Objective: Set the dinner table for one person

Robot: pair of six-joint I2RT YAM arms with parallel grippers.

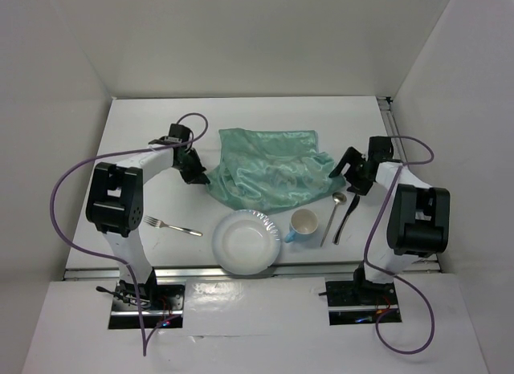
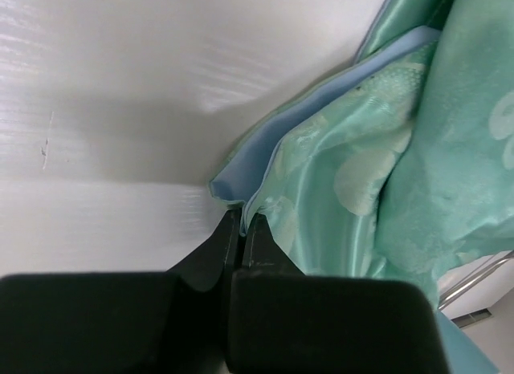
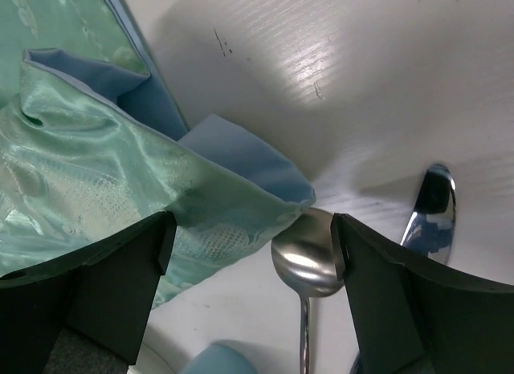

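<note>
The left gripper point(image 1: 197, 175) is down at the left corner of the green mat point(image 1: 269, 177), and the left wrist view settles it: the jaws are pressed together, nipping the mat's edge right where the blue backing folds out from under the shiny face. That looks like a hold taken for pulling the crumpled cloth flat.

Over on the other side, the right gripper point(image 1: 353, 180) hangs with its fingers point(image 3: 120, 286) spread wide, and nothing is caught between them. The mat's right corner pokes into the gap, and the bowl of the spoon point(image 3: 305, 266) sits just below it, so this claw seems lined up to take the opposite corner. It will have to mind the spoon, which lies very near.

The mat sits bunched toward the middle and back of the dinner table point(image 1: 136, 129), the wide glossy white top that carries everything. Nearer the arms wait the fork point(image 1: 173, 226), the plate point(image 1: 246, 241), the mug point(image 1: 303, 225) and a dark utensil point(image 1: 345, 221) beside the spoon. They are parked along the near edge, probably so the cloth can be spread first.

A metal rail point(image 1: 389, 121) runs down the right edge, and plain white walls point(image 1: 257, 37) box the table in on three sides.
</note>
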